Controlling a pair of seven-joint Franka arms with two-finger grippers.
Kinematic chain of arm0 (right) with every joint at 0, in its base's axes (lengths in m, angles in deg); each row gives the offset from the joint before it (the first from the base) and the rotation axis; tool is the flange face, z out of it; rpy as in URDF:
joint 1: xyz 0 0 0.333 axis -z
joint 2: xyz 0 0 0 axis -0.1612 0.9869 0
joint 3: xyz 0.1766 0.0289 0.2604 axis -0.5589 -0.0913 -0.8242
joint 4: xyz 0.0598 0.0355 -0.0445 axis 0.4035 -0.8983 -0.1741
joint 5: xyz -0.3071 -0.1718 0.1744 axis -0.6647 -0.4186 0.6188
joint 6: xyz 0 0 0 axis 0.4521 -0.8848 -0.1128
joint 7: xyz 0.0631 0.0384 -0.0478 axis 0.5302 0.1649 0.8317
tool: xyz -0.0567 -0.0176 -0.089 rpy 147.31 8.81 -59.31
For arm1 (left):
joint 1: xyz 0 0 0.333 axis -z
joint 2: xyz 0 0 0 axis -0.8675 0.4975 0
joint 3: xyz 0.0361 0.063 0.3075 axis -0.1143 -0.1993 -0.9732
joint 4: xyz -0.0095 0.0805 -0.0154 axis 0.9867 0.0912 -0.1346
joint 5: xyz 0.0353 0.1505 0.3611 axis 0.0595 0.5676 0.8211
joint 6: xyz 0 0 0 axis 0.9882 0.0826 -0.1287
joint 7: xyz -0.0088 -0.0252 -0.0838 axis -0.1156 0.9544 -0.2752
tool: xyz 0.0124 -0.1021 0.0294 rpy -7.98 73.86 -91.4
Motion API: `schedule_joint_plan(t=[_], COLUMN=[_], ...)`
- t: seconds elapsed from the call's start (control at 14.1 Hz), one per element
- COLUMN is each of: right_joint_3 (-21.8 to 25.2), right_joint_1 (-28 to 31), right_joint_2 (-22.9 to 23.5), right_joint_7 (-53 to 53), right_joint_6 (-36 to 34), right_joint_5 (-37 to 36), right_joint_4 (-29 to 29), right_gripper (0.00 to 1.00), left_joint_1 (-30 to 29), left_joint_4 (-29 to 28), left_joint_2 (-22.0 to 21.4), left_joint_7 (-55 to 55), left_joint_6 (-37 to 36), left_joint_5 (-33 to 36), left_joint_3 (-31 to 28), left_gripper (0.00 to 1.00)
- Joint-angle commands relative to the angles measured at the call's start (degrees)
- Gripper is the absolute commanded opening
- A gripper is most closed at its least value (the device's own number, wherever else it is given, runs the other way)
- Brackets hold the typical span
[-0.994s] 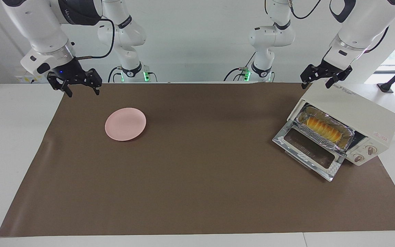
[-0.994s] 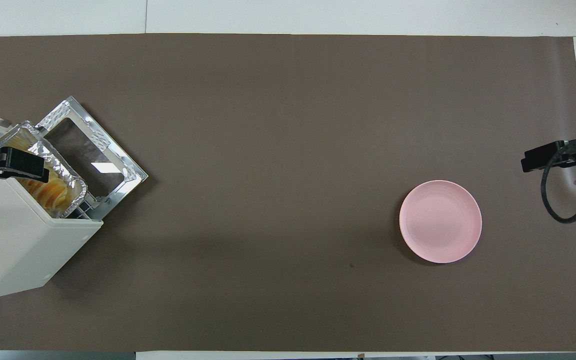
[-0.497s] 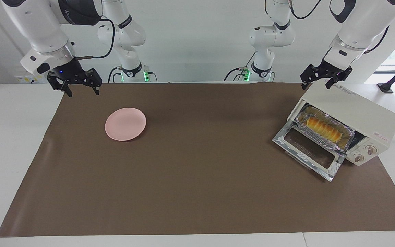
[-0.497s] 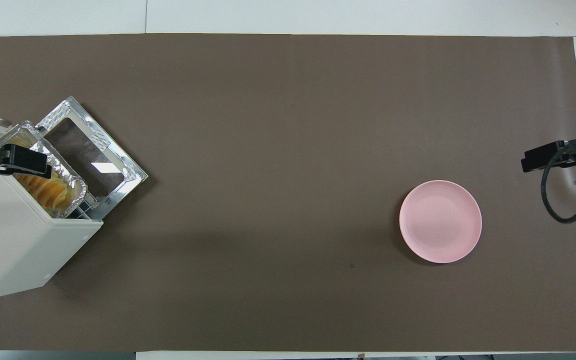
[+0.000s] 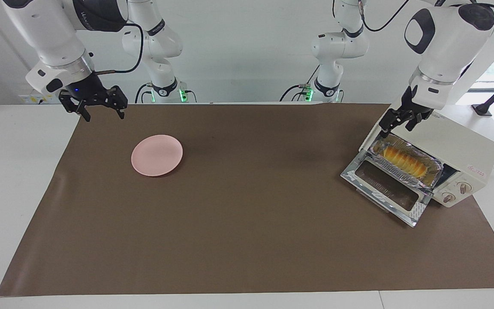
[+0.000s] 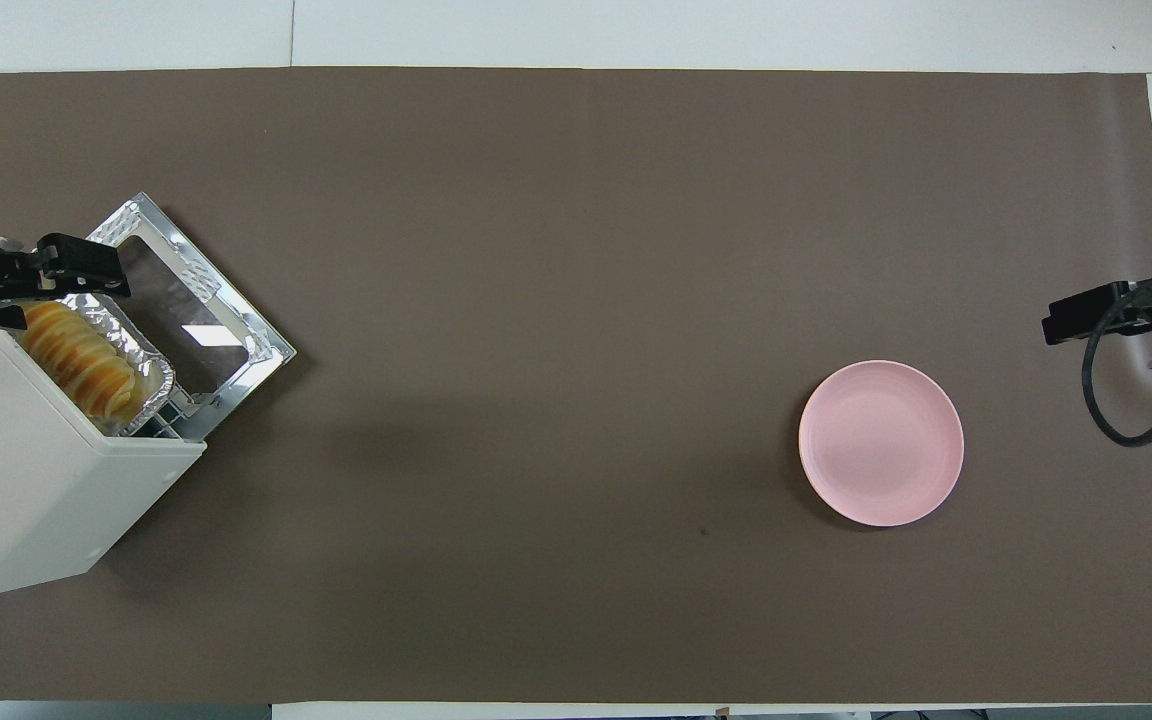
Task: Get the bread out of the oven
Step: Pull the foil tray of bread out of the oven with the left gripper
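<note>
1. Bread [image 5: 403, 161] lies in a crinkled foil tray [image 5: 431, 176] on the rack of the oven [image 5: 453, 143], whose glass door [image 5: 384, 189] is dropped open onto the brown mat [image 5: 247, 223]. The oven is the landmark, sitting at the left arm's end of the table.
2. Its long axis runs along the oven's mouth, parallel to the door hinge. One end points toward the oven's knobs [image 5: 456, 192]; the other points to the corner of the mouth nearest the robots.
3. The left gripper [image 5: 398, 123] hangs over that nearest corner of the oven, just above the tray's end. Its fingers are spread wide, with nothing between them.
4. The right gripper [image 5: 100, 108] waits well away from the oven, over the mat's edge near the pink plate [image 5: 157, 155], fingers spread wide and empty.
5. Risks, as a judgement:
   - The oven's top edge overhangs the loaf, so a straight descent could knock the fingers against the housing.
   - Fingers could catch the foil rim and drag the tray out with the loaf.
   - A grip across one end alone may let the loaf droop or tear at its ridged segments.
   - Too narrow an opening would press down on the crust instead of straddling it.
</note>
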Motion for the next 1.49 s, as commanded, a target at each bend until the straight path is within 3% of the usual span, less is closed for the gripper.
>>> schedule_joint_plan(t=[0.0,0.21,0.5,0.85,0.92,1.14,1.28,1.35,1.42], right_joint_3=[-0.6,-0.6,-0.6,-0.6,-0.6,-0.6,-0.6,-0.6,-0.6], right_joint_1=[1.0,1.0,1.0,1.0,1.0,1.0,1.2,1.3,1.2], right_joint_2=[-1.0,-1.0,-1.0,-1.0,-1.0,-1.0,-1.0,-1.0,-1.0], right_joint_7=[0.8,0.8,0.8,0.8,0.8,0.8,0.8,0.8,0.8], right_joint_6=[0.2,0.2,0.2,0.2,0.2,0.2,0.2,0.2,0.2], right_joint_5=[0.8,0.8,0.8,0.8,0.8,0.8,0.8,0.8,0.8], right_joint_4=[-1.0,-1.0,-1.0,-1.0,-1.0,-1.0,-1.0,-1.0,-1.0], right_gripper=[1.00,1.00,1.00,1.00,1.00,1.00,1.00,1.00,1.00], left_joint_1=[-2.2,-1.8,-3.2,-4.3,-4.2,-4.2,-4.2,-4.2,-4.1], left_joint_4=[-3.3,-6.2,-10.1,-12.2,-12.2,-12.3,-12.7,-13.3,-13.3], left_joint_2=[2.9,7.0,8.1,10.1,10.6,11.2,11.1,10.9,10.8], left_joint_7=[9.6,17.6,19.7,21.2,22.5,23.1,22.8,22.8,22.7], left_joint_6=[6.4,12.5,19.1,21.9,22.4,22.8,22.5,22.3,22.1], left_joint_5=[1.6,7.0,7.1,7.1,7.1,7.1,7.2,7.2,7.2], left_joint_3=[0.1,0.2,0.1,0.1,0.1,0.1,0.1,0.1,0.1], left_gripper=[1.00,1.00,1.00,1.00,0.94,0.47,0.24,0.07,0.00])
